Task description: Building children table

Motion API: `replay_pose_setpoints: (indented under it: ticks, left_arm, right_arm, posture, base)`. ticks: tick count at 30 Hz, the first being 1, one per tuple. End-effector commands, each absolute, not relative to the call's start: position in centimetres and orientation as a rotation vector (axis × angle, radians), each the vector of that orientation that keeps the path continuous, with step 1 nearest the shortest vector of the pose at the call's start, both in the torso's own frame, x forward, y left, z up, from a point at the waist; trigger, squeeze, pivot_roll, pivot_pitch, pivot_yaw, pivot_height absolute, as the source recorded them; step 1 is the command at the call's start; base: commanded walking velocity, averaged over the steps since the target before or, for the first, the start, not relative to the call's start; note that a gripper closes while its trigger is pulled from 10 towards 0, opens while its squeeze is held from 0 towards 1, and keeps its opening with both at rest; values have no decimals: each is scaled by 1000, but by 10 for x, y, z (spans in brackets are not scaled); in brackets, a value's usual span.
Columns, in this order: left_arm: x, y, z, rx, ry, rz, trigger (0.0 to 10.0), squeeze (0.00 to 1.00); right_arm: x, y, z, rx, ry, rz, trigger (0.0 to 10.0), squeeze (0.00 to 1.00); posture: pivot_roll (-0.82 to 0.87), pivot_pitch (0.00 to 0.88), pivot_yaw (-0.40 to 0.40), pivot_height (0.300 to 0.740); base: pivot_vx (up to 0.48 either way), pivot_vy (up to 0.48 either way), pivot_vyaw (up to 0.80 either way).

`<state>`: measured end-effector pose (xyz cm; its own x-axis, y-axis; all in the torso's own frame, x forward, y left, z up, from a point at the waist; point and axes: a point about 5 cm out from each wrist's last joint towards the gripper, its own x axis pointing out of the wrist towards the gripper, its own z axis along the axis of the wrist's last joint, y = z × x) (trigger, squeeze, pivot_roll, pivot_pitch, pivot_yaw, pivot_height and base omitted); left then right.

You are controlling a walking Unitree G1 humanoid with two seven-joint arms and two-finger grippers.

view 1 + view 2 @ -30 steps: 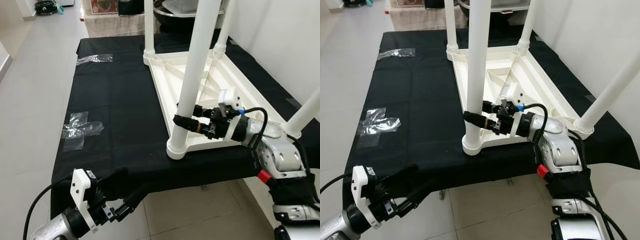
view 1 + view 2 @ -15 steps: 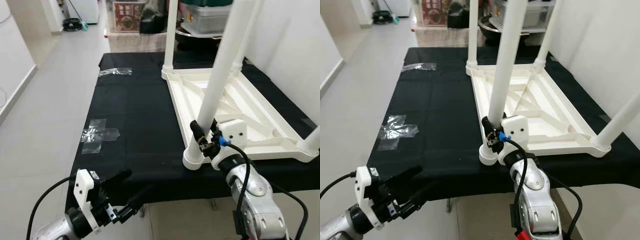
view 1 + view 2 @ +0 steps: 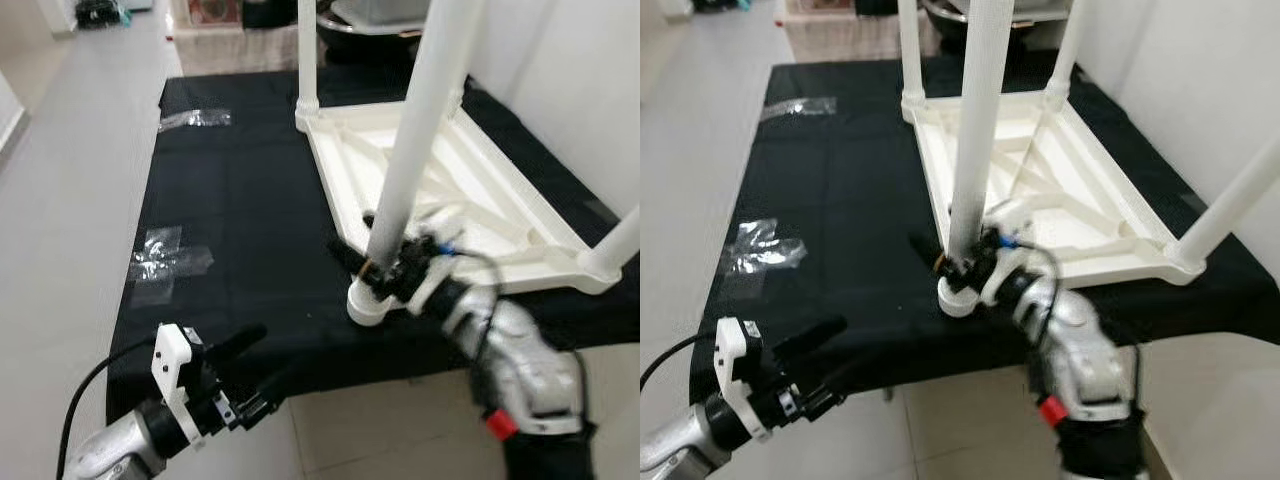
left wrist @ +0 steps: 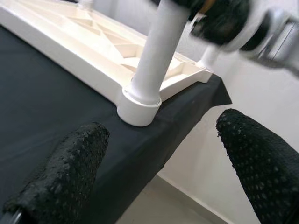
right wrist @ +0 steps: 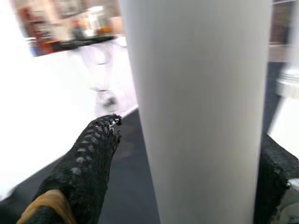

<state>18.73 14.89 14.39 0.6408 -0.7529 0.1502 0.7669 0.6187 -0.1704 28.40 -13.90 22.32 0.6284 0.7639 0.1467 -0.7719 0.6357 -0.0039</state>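
1. Lying upside down on a black cloth (image 3: 250,200), the white children table (image 3: 470,200) has its legs pointing up; its underside ribs are visible.
2. The near-corner leg (image 3: 415,140) stands upright in a round socket (image 3: 368,303) at the table's near-left corner, close to the cloth's front edge.
3. The right gripper (image 3: 385,270) is low on that leg, just above the socket. Its 2 black fingers (image 5: 88,163) sit on either side of the white tube in the right wrist view, spread to about the leg's width; whether they press on it cannot be told. The arm is motion-blurred.
4. The left gripper (image 3: 245,375) hangs above the cloth near its front edge, well apart from the table. Its fingers (image 4: 70,172) are spread wide with nothing between them.
5. 2 patches of clear tape (image 3: 165,255) are stuck on the cloth's left side.
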Motion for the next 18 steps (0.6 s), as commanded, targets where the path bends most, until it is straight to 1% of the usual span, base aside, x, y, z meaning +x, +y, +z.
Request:
replay_pose_setpoints:
  ticks: [1, 5, 6, 9, 10, 15, 16, 17, 18]
  left_arm:
    - [183, 146, 145, -233, -61, -881, 10000, 0]
    - [181, 145, 144, -235, -58, -881, 10000, 0]
    - [181, 145, 144, -235, -56, -881, 10000, 0]
    - [180, 145, 144, -235, -55, -881, 10000, 0]
    - [180, 145, 144, -235, -55, -880, 10000, 0]
    - [179, 145, 145, -233, -56, -877, 10000, 0]
    - [179, 144, 145, -233, -56, -876, 10000, 0]
    - [179, 144, 145, -233, -56, -876, 10000, 0]
    - [179, 144, 145, -233, -56, -876, 10000, 0]
  right_arm:
    - [279, -134, 228, 46, -117, 1069, 10000, 0]
    - [283, -139, 231, -1, -96, 1135, 10000, 0]
    - [286, -140, 233, -21, -93, 1165, 6078, 0]
    - [288, -141, 234, -32, -92, 1187, 6078, 0]
    - [290, -142, 235, -36, -90, 1202, 0, 0]
    - [291, -141, 233, -11, -81, 1217, 0, 0]
    - [285, -138, 219, 14, -43, 1169, 0, 0]
    - [285, -138, 219, 14, -43, 1169, 0, 0]
    - [283, -136, 209, 23, -2, 1085, 0, 0]
  posture:
    - [87, 161, -31, 740]
    - [87, 164, -32, 740]
    - [89, 165, -33, 740]
    - [94, 165, -36, 740]
    - [97, 166, -37, 740]
    - [95, 168, -42, 740]
    - [91, 170, -42, 740]
    - [91, 170, -42, 740]
    - [90, 169, -41, 740]
  base:
    - [0, 0, 0]
    - [0, 0, 0]
    - [0, 0, 0]
    - [0, 0, 0]
    - [0, 0, 0]
    - [0, 0, 0]
    - [0, 0, 0]
    - [0, 0, 0]
    - [0, 0, 0]
